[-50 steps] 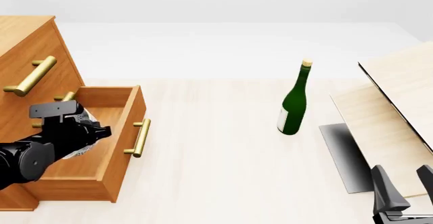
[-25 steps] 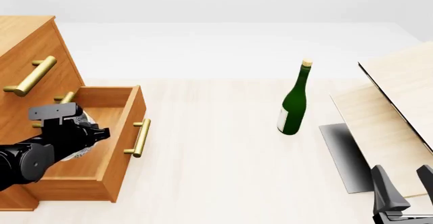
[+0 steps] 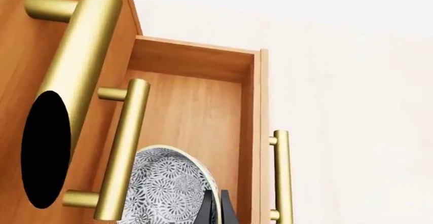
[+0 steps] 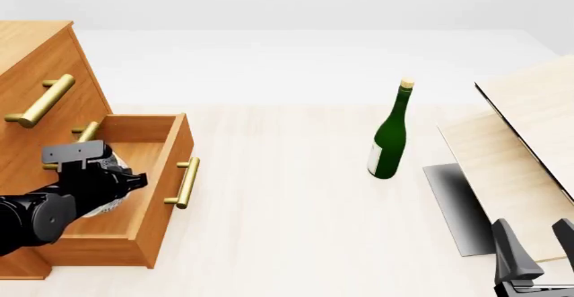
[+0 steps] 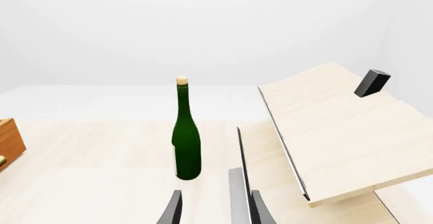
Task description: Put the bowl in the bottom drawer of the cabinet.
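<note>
Left gripper (image 3: pixel 216 209) first: its dark fingertips (image 3: pixel 206 208) sit almost together, pinching the rim of the bowl (image 3: pixel 166 188), with the speckled grey-white surface right against them. The bowl hangs tilted inside the bottom drawer (image 4: pixel 161 169), which stands pulled out of the cabinet (image 4: pixel 40 75). In the front view only a sliver of the bowl (image 4: pixel 109 205) peeks out under the black arm, above the drawer floor; I cannot tell whether it touches the wood. Just past the fingers, the drawer's brass handle (image 4: pixel 187 183) runs along its front panel, and the bar handles of the two upper drawers (image 3: pixel 121 148) sit close beside the bowl in the wrist view.

Over to the right gripper (image 5: pixel 215 209): fingers spread apart, nothing between them, low at the near edge of the table (image 4: pixel 287 196). Ahead of those fingers stands the green bottle (image 5: pixel 186 143), upright, and beside them the pale wooden boards (image 5: pixel 338 133) slope up, a small dark block (image 5: pixel 372 82) resting on top.
</note>
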### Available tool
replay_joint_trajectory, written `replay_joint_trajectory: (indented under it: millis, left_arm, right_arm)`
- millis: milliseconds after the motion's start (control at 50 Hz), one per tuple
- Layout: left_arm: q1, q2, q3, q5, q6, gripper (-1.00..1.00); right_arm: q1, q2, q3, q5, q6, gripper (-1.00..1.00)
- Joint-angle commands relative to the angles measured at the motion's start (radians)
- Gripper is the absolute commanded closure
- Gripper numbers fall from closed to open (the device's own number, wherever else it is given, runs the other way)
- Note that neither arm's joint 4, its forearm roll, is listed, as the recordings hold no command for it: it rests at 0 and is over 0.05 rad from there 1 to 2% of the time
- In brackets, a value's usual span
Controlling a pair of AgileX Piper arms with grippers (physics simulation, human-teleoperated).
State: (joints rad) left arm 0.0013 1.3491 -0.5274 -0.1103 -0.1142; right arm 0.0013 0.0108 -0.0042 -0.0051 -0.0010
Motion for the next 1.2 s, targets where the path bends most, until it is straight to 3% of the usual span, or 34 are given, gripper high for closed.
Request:
replay_joint_trajectory:
  millis: [20, 560, 580, 740, 780, 860, 900, 980, 1000, 1200]
  left_arm:
    - [0.004, 0.009, 0.000, -0.010, 0.002, 1.00]
    - [0.041, 0.038, 0.012, -0.043, 0.028, 1.00]
    - [0.041, 0.064, 0.030, -0.087, 0.027, 1.00]
    - [0.046, 0.041, 0.014, -0.049, 0.032, 1.00]
    - [0.044, 0.072, 0.032, -0.099, 0.032, 1.00]
    - [0.043, 0.043, 0.014, -0.053, 0.027, 1.00]
    - [0.044, 0.073, 0.035, -0.106, 0.026, 1.00]
    - [0.042, 0.040, 0.014, -0.055, 0.017, 1.00]
    - [0.040, 0.039, 0.013, -0.055, 0.014, -1.00]
    - [0.040, 0.030, 0.017, -0.064, -0.002, -1.00]
  right_arm:
    - [0.000, 0.000, 0.000, 0.000, 0.000, -1.00]
    - [0.000, 0.000, 0.000, 0.000, 0.000, -1.00]
    - [0.000, 0.000, 0.000, 0.000, 0.000, -1.00]
    - [0.000, 0.000, 0.000, 0.000, 0.000, -1.00]
    - [0.000, 0.000, 0.000, 0.000, 0.000, -1.00]
    - [0.000, 0.000, 0.000, 0.000, 0.000, -1.00]
    - [0.000, 0.000, 0.000, 0.000, 0.000, -1.00]
    - [0.000, 0.000, 0.000, 0.000, 0.000, -1.00]
    - [0.000, 0.000, 0.000, 0.000, 0.000, -1.00]
    - [0.000, 0.000, 0.000, 0.000, 0.000, -1.00]
